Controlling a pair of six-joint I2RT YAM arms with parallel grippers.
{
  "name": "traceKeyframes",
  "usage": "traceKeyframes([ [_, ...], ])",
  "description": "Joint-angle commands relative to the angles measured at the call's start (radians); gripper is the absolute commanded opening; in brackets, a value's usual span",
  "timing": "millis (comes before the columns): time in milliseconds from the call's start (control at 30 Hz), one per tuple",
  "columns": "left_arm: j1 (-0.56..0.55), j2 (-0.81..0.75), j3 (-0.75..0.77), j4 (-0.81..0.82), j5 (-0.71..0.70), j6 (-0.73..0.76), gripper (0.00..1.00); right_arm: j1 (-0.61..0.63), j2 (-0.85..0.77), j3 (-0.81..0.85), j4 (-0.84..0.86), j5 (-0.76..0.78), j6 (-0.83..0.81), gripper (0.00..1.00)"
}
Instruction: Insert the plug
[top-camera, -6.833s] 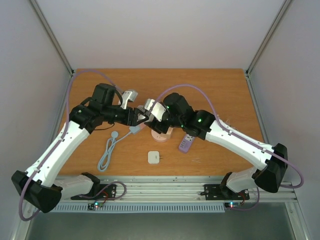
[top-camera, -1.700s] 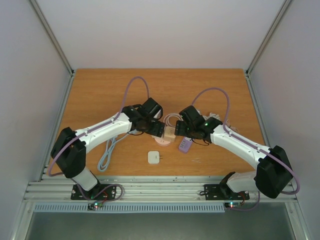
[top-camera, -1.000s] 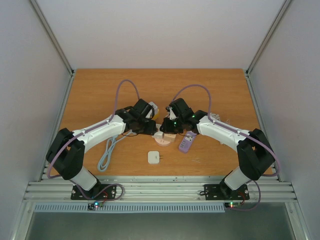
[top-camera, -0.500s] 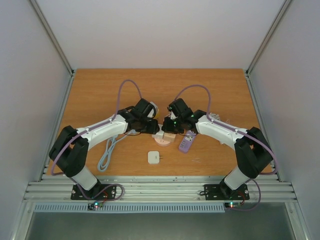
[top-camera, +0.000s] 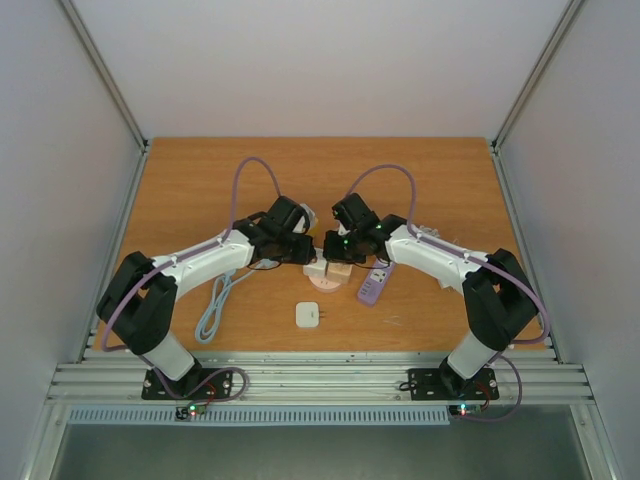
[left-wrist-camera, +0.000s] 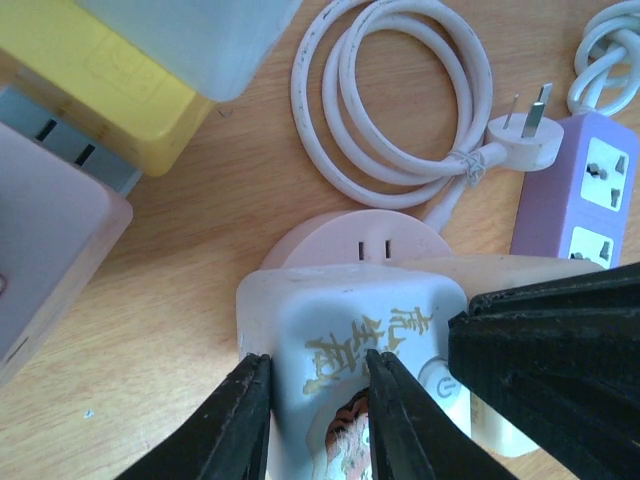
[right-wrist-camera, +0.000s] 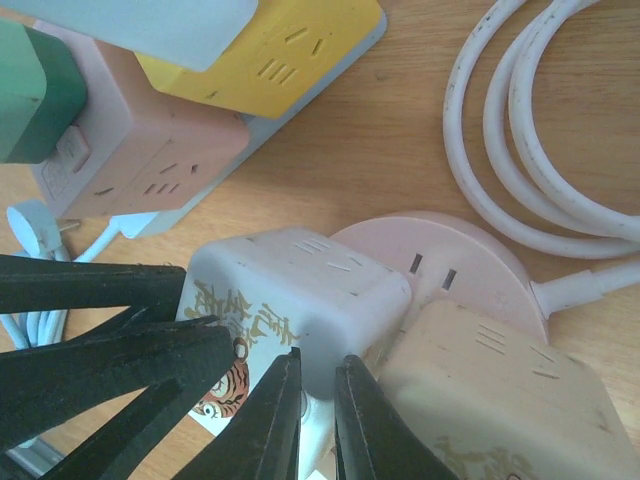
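Left fingers (left-wrist-camera: 240, 430) have narrowed onto the white cube plug (left-wrist-camera: 330, 320) (grip unclear); right fingers (right-wrist-camera: 275, 420) have just closed.

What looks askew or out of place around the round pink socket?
The white cube adapter sits off-centre on the round pink socket, overhanging its rim beside the beige cube. It does not look squarely seated, though the slots underneath are hidden.

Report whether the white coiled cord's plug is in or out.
Out: the cord plug lies loose on the table beside the purple strip, prongs bare.
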Motion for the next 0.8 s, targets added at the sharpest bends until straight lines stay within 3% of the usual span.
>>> traceKeyframes([
  [0, -0.015, 0.114, -0.104, -0.074, -0.029, 0.012, 0.27, 0.013, 0.063, -0.043, -0.086, 0.058, 0.011, 0.14],
  [167, -0.016, 0.061, -0.063, -0.082, -0.019, 0.019, 0.35, 0.013, -0.018, -0.021, -0.066, 0.082, -0.008, 0.16],
  [300, -0.015, -0.019, 0.013, -0.096, -0.033, 0.032, 0.44, 0.013, -0.126, 0.003, -0.084, 0.148, -0.037, 0.24],
  [567, 0.003, -0.195, 0.047, -0.064, -0.105, 0.038, 0.64, -0.016, -0.341, -0.053, -0.235, 0.528, -0.035, 0.50],
  [767, 0.022, -0.361, -0.048, -0.023, -0.171, 0.036, 0.80, -0.118, -0.407, -0.144, -0.340, 0.692, -0.011, 0.81],
])
